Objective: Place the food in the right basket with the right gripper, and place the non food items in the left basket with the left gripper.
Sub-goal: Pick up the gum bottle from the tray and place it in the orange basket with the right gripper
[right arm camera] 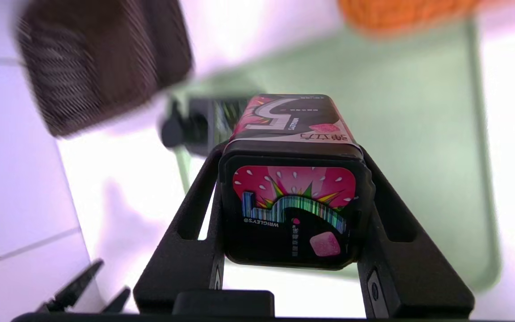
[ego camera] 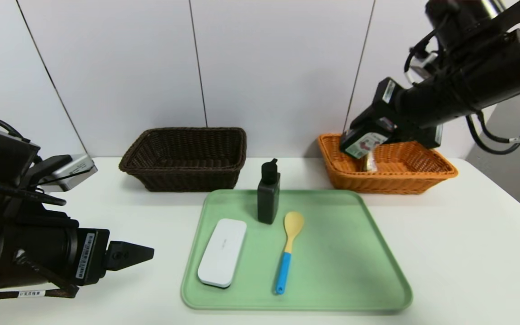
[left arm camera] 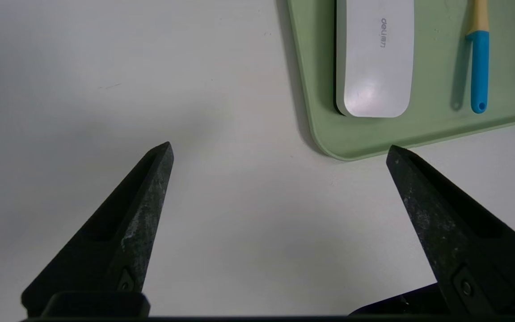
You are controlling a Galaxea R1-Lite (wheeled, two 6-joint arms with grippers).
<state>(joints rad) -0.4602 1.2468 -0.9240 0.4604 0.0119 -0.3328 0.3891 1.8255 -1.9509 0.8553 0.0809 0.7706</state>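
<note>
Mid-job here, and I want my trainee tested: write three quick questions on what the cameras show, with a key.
1. Multiple choice: what is the right tool gripping? A) the spoon; B) the small dark box; C) the black bottle.
2. True or false: the white case lies in the dark brown basket.
3. Fill in the blank: the left tool stands open over the ____, beside the green tray.

Key: 1. B. 2. False; it lies on the tray. 3. Table.
</note>
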